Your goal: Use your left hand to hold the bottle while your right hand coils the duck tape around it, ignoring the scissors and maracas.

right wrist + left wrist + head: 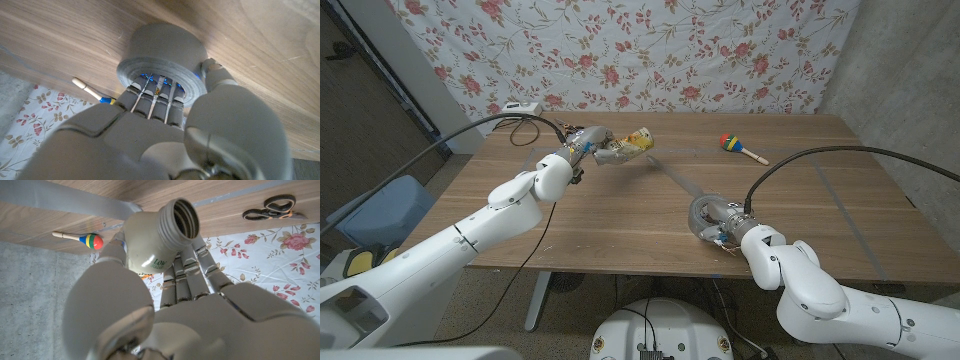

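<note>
The left hand holds the bottle above the counter; light, probably slick plastic, best gripped mid-body. The right hand is closing on the stiff tape roll, strip stretched between.

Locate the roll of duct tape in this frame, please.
In the head view the grey duct tape roll sits on the table's near right side, the right hand closing on it, with a strip of tape running up-left to the bottle held by the left hand.
</note>
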